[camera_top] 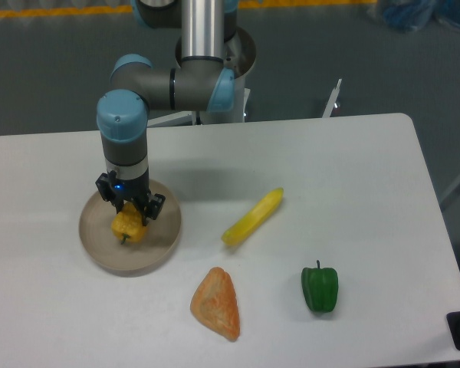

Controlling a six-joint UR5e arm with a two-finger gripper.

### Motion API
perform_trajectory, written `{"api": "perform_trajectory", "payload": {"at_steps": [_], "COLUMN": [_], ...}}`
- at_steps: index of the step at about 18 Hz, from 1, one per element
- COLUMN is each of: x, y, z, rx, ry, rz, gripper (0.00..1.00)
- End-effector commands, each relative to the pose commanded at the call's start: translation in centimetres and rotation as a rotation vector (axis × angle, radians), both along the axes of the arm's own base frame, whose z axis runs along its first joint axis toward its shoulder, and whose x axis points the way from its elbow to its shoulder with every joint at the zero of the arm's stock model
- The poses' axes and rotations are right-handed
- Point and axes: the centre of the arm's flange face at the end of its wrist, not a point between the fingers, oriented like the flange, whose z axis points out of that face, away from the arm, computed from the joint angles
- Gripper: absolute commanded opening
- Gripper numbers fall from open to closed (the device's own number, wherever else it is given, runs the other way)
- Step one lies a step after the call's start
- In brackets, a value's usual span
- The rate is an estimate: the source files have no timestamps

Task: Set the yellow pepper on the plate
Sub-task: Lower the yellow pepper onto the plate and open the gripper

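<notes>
Two fingers of the gripper (129,212) pinch the yellow pepper (128,226) over the plate (162,238).

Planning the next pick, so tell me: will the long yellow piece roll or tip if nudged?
The long yellow piece lies flat on the table, so it probably won't tip. Its slim, rounded, slightly curved body could roll or pivot if pushed sideways. It looks rigid, likely light.

Reaching down from a grey, blue-jointed elbow, wrist vertical, black two-finger pincer (128,212) clamped on something yellow.
</notes>
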Motion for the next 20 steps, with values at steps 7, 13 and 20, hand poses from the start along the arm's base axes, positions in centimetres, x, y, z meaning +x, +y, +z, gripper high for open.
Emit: {"api": "perform_trajectory", "payload": {"at_steps": [7, 13, 20], "x": [0.0, 0.1, -0.1], "y": [0.0, 0.1, -0.1], "z": [-0.9, -1.3, 0.5], "rx": [-0.019, -0.025, 0.006], "ry": [0.016, 0.014, 0.020], "rz": [-0.044, -0.044, -0.042], "gripper": [0.28, 0.48, 1.00]}}
